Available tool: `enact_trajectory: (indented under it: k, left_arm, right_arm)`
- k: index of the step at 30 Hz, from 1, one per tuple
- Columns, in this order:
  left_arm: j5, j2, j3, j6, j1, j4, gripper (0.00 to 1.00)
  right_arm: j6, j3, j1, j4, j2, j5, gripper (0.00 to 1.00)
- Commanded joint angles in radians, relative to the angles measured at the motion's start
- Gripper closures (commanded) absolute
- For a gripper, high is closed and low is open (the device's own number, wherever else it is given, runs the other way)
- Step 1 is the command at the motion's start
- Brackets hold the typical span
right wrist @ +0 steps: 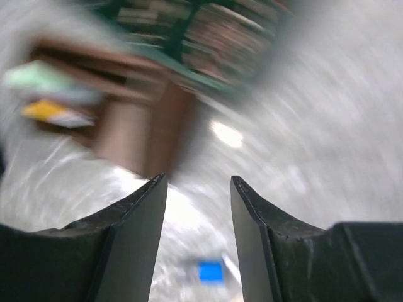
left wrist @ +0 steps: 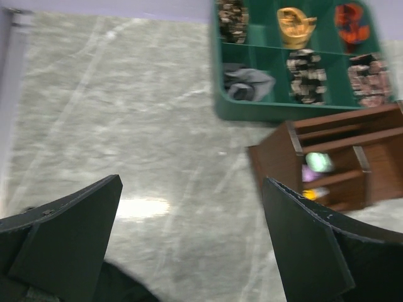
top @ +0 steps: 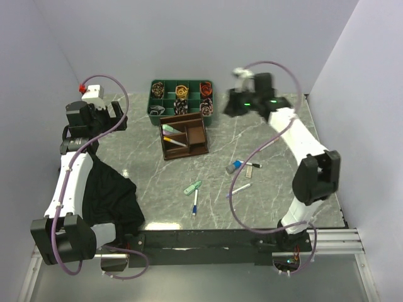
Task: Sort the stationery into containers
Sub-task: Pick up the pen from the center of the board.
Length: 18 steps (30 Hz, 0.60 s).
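Note:
The dark brown organiser (top: 184, 135) (left wrist: 327, 154) stands mid-table and holds a mint-green item (left wrist: 318, 162) and a yellow one (left wrist: 315, 193). Loose stationery lies nearer the arms: a mint-green clip (top: 192, 187), a blue-and-white pen (top: 195, 204), a white pen (top: 241, 187), and a grey-blue cylinder (top: 233, 167) beside a dark-tipped marker (top: 250, 165). My left gripper (top: 121, 118) (left wrist: 192, 182) hangs wide open over bare table, left of the organiser. My right gripper (top: 230, 106) (right wrist: 195, 179) is open and empty, right of the organiser (right wrist: 145, 126); its view is motion-blurred, with a blue patch (right wrist: 211, 272) below.
A green compartment tray (top: 154, 100) (left wrist: 252, 112) with hair ties stands just behind the organiser. A black cloth (top: 110, 195) lies at the near left by the left arm. Grey walls close in the table on the left, back and right.

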Motion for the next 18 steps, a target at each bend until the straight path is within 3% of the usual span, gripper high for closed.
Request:
enact_trajectory:
  k: [1,4,7,18]
  left_arm:
    - [0.118,0.004,0.034,-0.103,0.000,0.053,0.01]
    - [0.126,0.022,0.060,-0.080,-0.020,0.039,0.01]
    - [0.108,0.033,0.076,-0.066,-0.032,0.016,0.01]
    - [0.088,0.047,0.068,-0.044,-0.031,-0.019,0.01]
  right_arm:
    - [0.432,-0.189,-0.220,-0.005,-0.016,0.128,0.48]
    - [0.556,-0.220,-0.326,-0.027,0.012,0.206,0.56]
    - [0.601,-0.191,-0.354,-0.063,0.045,0.295,0.60]
    - [0.785,-0.087,-0.371,-0.212,0.182,0.600,0.63]
